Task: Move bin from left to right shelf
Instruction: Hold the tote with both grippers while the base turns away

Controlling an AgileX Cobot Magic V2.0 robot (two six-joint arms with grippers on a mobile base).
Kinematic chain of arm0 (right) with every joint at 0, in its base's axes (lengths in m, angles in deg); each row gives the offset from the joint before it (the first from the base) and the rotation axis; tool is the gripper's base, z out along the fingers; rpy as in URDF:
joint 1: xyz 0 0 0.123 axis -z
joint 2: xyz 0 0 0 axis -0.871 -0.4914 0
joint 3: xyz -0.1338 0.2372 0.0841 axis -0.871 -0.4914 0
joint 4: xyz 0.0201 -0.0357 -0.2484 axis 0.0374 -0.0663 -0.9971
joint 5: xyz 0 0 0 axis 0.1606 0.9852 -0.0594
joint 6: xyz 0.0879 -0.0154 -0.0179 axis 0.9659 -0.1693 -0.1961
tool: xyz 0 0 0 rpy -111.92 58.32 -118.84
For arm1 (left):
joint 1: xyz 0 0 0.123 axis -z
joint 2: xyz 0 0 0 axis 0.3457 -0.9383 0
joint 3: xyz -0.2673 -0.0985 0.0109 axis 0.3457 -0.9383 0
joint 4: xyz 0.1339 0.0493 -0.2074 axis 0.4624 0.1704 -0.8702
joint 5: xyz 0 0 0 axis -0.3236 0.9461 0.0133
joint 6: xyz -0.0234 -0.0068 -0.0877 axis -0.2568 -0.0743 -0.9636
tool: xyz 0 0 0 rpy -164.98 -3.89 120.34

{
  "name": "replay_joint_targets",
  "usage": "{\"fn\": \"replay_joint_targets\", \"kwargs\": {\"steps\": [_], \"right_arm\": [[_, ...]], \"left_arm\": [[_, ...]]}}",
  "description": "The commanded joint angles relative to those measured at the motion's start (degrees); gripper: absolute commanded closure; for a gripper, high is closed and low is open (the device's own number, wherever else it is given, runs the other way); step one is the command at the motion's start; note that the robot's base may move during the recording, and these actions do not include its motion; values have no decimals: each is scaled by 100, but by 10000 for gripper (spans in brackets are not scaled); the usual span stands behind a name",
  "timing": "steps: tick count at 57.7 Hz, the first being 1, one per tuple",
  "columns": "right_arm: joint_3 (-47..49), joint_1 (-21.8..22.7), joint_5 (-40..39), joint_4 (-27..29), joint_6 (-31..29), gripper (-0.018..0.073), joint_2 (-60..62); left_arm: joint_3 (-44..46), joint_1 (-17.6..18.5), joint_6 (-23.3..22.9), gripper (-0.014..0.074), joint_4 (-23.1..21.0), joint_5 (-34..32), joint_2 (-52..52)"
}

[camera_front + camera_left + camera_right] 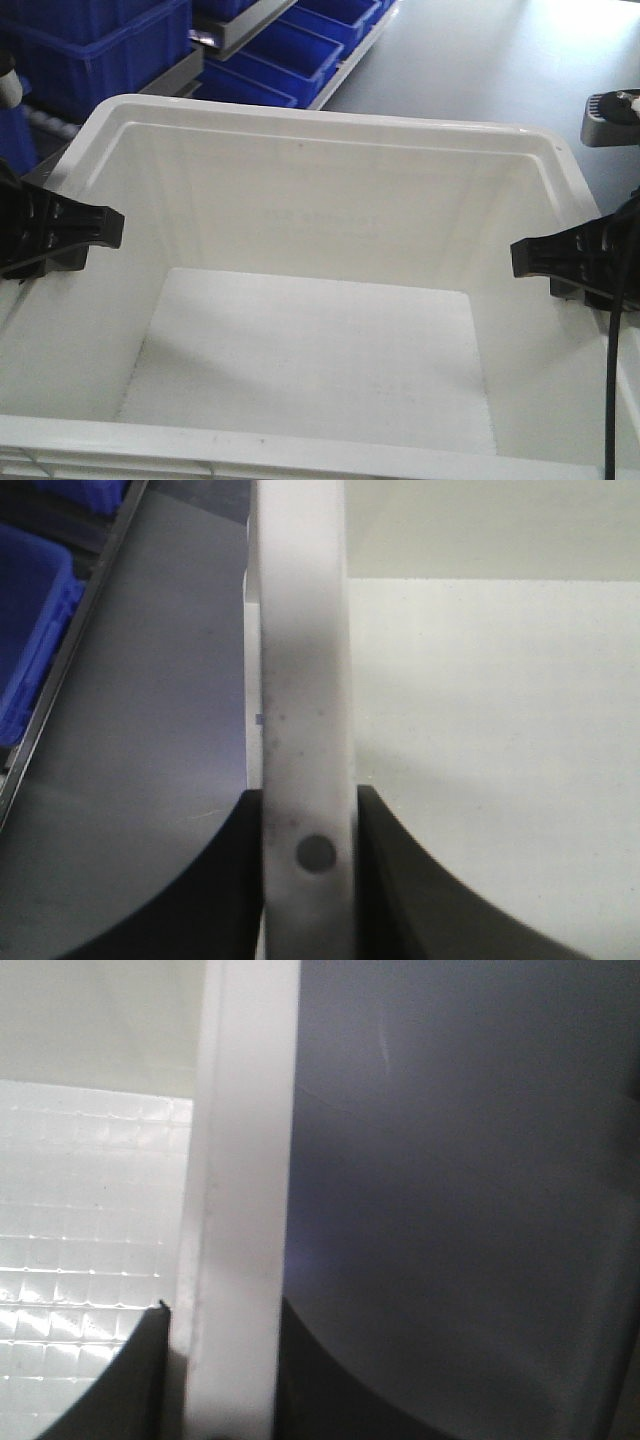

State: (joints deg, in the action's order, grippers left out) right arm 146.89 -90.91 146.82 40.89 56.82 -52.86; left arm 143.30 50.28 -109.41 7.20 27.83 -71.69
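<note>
The white bin [320, 200] fills the front view, empty, with its grid-textured floor [80, 1210] showing. My left gripper [100, 228] is shut on the bin's left rim [300, 680]; one black finger [225, 880] lies outside the wall and the other inside, pressed against it. On the opposite side my right gripper [530, 258] is shut on the right rim [245, 1160], again with one finger on each side of the wall. Grey floor shows beneath the bin's outer sides in both wrist views. The right shelf is out of view.
A steel rack with several blue plastic bins [100, 50] stands at the back left, close behind the white bin's far left corner. Open grey floor [500, 60] stretches away at the back right. A grey fitting with a cable [610, 120] hangs at the right edge.
</note>
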Motion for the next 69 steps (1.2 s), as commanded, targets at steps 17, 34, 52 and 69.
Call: {"fn": "replay_joint_targets", "kwargs": {"steps": [17, 34, 52, 69], "right_arm": [[221, -1, 280, -518, -116, 557, 128], [221, -1, 280, -512, -116, 557, 128], [221, -1, 280, -507, -116, 557, 128], [221, -1, 280, -507, -116, 557, 128]], "left_arm": [[219, 28, 59, 603, 290, -506, 195], [219, 28, 59, 603, 295, -506, 195], [219, 28, 59, 603, 295, -506, 195], [219, 28, 59, 603, 295, -506, 195]]}}
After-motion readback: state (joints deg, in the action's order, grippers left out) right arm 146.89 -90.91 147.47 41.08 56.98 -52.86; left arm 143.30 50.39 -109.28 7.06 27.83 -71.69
